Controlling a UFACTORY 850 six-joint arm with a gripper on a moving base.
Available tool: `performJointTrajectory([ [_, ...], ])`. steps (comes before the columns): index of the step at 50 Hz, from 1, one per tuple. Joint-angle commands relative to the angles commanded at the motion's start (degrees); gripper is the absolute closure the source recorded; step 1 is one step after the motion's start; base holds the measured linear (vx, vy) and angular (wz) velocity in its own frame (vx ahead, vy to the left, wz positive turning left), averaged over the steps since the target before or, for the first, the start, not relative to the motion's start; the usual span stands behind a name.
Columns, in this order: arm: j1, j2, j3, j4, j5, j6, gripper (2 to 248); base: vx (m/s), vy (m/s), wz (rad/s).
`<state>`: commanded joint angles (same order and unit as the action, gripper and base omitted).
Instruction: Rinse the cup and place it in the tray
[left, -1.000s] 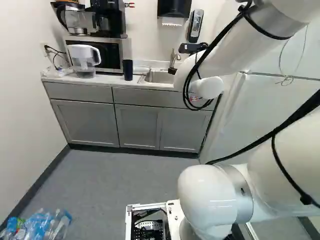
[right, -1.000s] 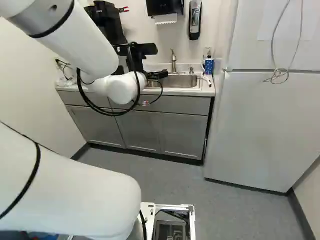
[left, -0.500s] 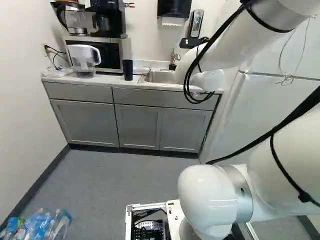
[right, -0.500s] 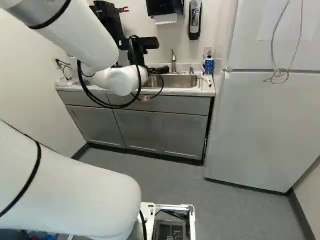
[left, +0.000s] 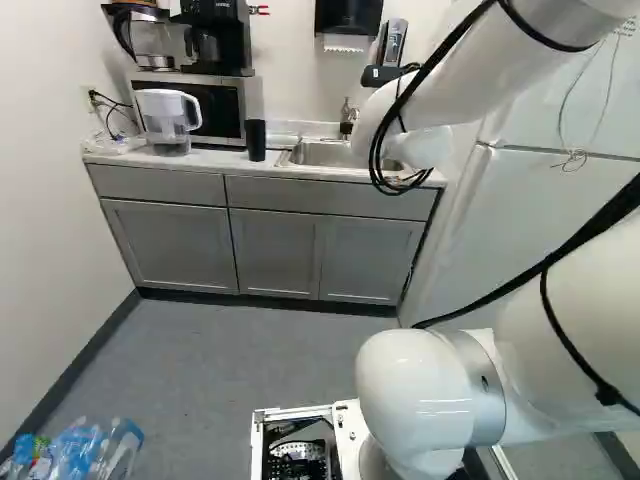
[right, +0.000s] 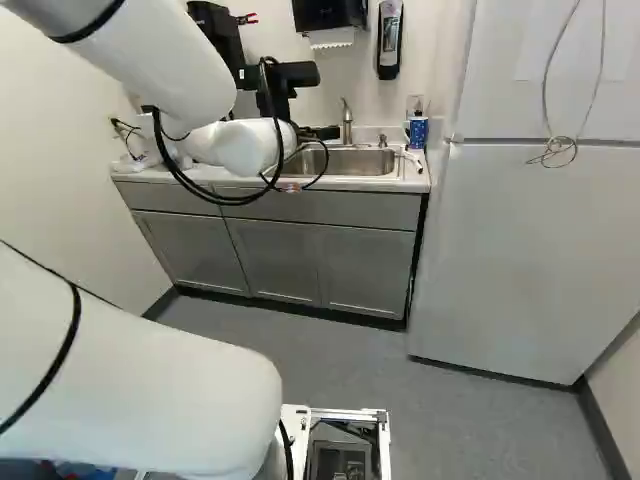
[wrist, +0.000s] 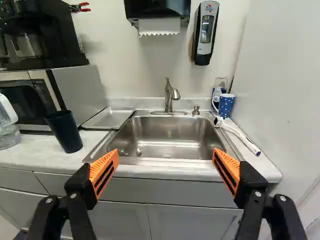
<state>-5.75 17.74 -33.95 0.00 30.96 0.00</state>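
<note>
The gripper (wrist: 165, 152) faces the sink (wrist: 167, 134), spread wide and holding nothing, the pickup apparently in hand, so the next move calls for lining up with the dark cup (wrist: 65, 131) standing beside the sink, on its tray (wrist: 107, 119) side.

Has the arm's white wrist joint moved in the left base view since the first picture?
Yes, upward: the white wrist joint hung partly below the front edge of the counter and now shows above it.
</note>
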Motion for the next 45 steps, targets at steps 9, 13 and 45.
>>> performJointTrajectory([
  [9, -0.13, 0.03, -1.06, 0.0, -1.36, 0.0, 3, 0.0, 0.0, 0.0],
  [13, -0.18, 0.04, -1.54, 0.0, -1.93, 0.0, 3, 0.0, 0.0, 0.0],
  [45, -0.63, -0.07, -5.47, 0.0, -6.09, 0.0, 3, 0.0, 0.0, 0.0],
])
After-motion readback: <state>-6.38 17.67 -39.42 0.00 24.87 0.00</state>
